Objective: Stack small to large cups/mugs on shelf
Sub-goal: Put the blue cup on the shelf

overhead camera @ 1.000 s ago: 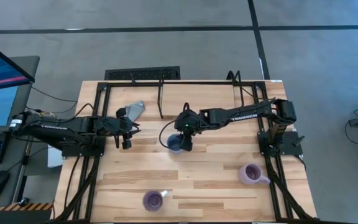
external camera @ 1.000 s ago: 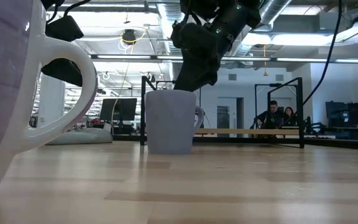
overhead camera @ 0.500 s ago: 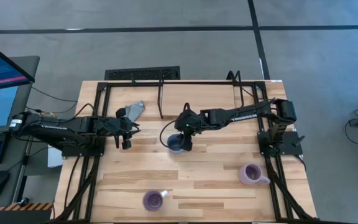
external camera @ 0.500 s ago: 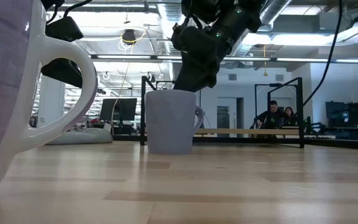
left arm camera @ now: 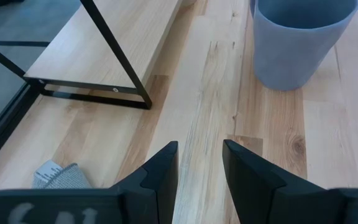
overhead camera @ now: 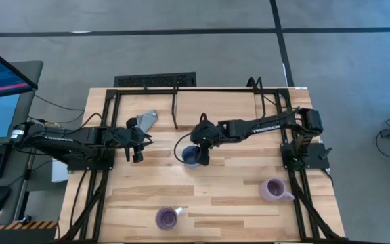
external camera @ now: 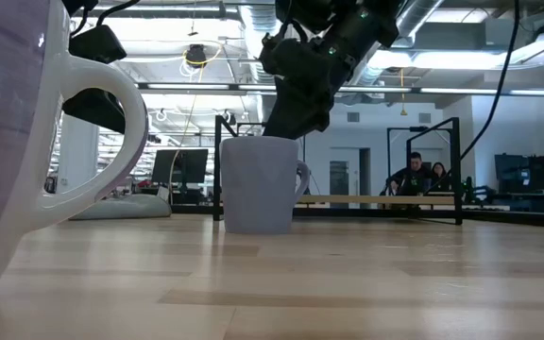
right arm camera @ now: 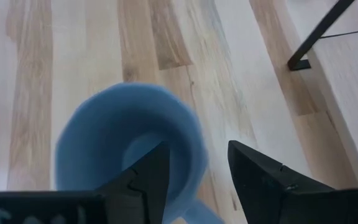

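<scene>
High view: right hand [overhead camera: 202, 153] sits over blue-grey mug [overhead camera: 191, 156] at frame centre, fingers apart straddling its rim, hardly shifted since a second ago. Mug stays on worktop [overhead camera: 235, 196]; grasp not closed. Left hand [overhead camera: 137, 147] idle, apart.

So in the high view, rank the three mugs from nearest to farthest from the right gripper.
1. Blue-grey mug: mid-table, directly under the right gripper, whose fingers straddle its rim.
2. Purple mug: front edge, left of centre; only slightly nearer than the lilac one.
3. Lilac mug: right side, toward the front edge.
</scene>
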